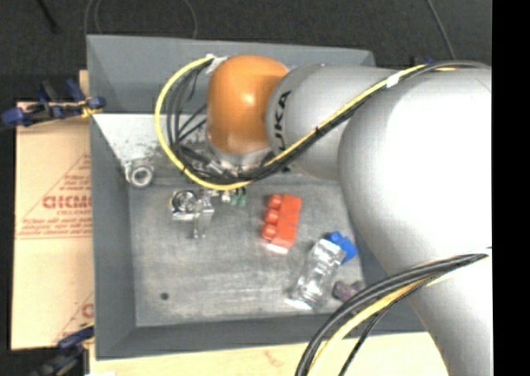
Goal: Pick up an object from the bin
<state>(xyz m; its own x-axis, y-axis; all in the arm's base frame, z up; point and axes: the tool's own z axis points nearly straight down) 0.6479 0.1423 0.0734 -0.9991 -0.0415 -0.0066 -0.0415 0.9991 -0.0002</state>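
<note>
My gripper shows as a glinting metal tangle just below my orange wrist cover, low over the bin's floor, left of centre; whether it is spread or closed I cannot tell. A small green bit sits beside it, half under my cables. A grey ring lies toward the view's left and a red brick block toward its right. A clear bottle lies at my arm's edge.

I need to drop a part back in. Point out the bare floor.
Free: the bin floor at lower left, bounded by the gripper above and the red block and clear bottle to the right; also the strip below the silver ring. Crowded: lower right, around the bottle, beside the arm.
</note>
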